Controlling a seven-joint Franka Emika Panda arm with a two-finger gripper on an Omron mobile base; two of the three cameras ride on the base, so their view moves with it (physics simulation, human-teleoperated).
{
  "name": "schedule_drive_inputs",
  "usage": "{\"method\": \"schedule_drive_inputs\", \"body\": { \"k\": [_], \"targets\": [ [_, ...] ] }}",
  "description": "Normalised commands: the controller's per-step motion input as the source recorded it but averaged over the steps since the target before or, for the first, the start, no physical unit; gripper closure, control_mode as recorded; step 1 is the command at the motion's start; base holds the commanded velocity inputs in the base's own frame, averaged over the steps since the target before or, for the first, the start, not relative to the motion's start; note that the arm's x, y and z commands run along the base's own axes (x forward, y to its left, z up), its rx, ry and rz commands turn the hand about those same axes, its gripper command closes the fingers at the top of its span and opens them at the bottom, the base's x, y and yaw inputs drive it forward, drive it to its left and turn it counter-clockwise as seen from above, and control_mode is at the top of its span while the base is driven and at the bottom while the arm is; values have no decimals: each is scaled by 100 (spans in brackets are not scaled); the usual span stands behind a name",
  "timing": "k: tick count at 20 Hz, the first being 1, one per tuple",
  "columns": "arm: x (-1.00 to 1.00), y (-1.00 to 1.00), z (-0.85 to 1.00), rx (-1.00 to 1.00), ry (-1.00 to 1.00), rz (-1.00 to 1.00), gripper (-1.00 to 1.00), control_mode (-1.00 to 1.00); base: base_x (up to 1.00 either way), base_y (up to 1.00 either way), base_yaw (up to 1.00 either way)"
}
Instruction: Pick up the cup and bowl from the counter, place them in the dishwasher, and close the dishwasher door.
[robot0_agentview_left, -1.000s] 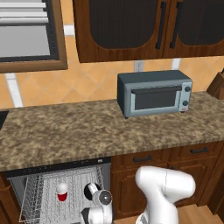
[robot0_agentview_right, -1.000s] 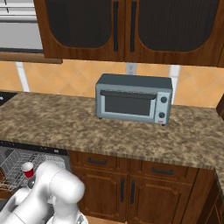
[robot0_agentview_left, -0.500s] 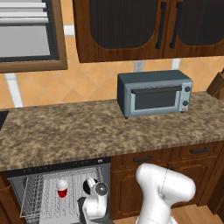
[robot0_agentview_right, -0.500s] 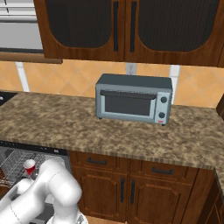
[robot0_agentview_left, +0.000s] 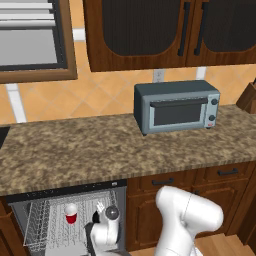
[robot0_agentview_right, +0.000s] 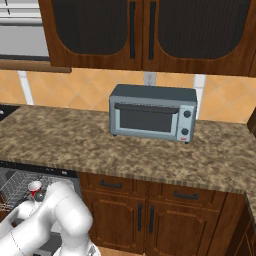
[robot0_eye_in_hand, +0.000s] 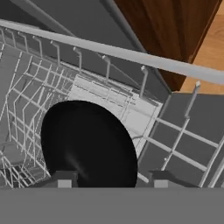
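Note:
The black bowl (robot0_eye_in_hand: 87, 144) lies in the white wire rack (robot0_eye_in_hand: 26, 109) of the dishwasher (robot0_agentview_left: 65, 192), right under my gripper (robot0_eye_in_hand: 111, 179). The fingers stand wide apart, one over the bowl's near side and one outside its rim, gripping nothing. In the left base view my gripper (robot0_agentview_left: 98, 234) is low over the right part of the rack, with the red cup (robot0_agentview_left: 71, 215) upright to its left. From the right base camera the cup (robot0_agentview_right: 34, 189) peeks out beside my arm. The dishwasher door is open. The counter (robot0_agentview_left: 75, 155) runs above.
A grey-blue toaster oven (robot0_agentview_left: 176, 106) sits on the counter at the right, with a knife block (robot0_agentview_left: 248, 97) at the far right edge. Dark wooden cabinet doors (robot0_agentview_right: 145, 217) stand to the right of the dishwasher. Wooden floor (robot0_eye_in_hand: 214, 52) shows past the rack's edge.
My hand has shifted a little to the left and up over the rack during the last second. The cup has moved a little toward the counter along with the rack.

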Motion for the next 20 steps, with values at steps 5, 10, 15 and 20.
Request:
{"method": "schedule_drive_inputs", "body": {
  "k": [5, 10, 15, 20],
  "targets": [
    [-48, 15, 46, -3, -8, 0, -100, -100, 0, 0, 0],
    [-98, 10, 97, 0, 21, 5, -100, -100, 0, 0, 0],
    [-100, 8, 92, 0, 35, 21, -100, -100, 0, 0, 0],
    [-100, 10, 48, 0, 20, 31, -100, -100, 0, 0, 0]
  ]
}}
